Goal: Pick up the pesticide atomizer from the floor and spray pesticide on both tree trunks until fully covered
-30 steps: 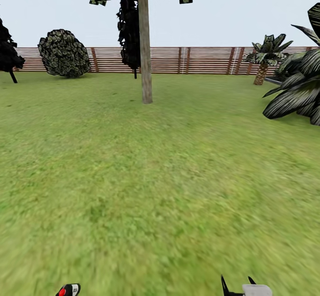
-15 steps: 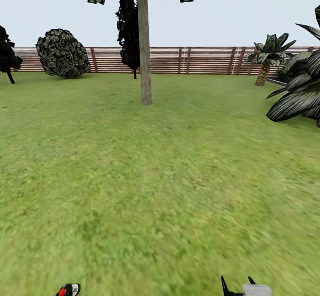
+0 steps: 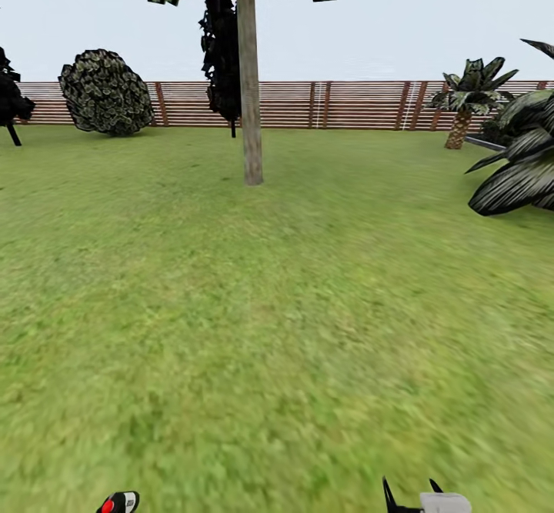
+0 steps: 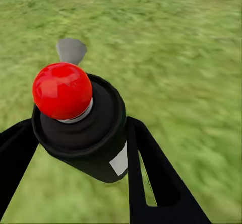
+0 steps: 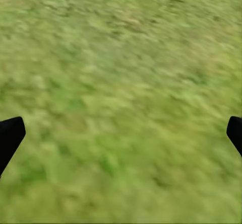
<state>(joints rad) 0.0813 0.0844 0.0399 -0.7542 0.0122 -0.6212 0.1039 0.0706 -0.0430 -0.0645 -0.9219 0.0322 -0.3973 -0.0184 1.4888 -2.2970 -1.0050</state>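
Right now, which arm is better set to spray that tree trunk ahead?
Left. Its gripper holds the pesticide atomizer between its fingers. The right gripper is open over bare grass with nothing in it. The tree trunk stands far ahead, so the robot likely must drive closer first.

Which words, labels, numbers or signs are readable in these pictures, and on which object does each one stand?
None can be read.
The pesticide atomizer, held in the left hand, carries a small white patch: blank, no letters visible.
The fence bears no sign.
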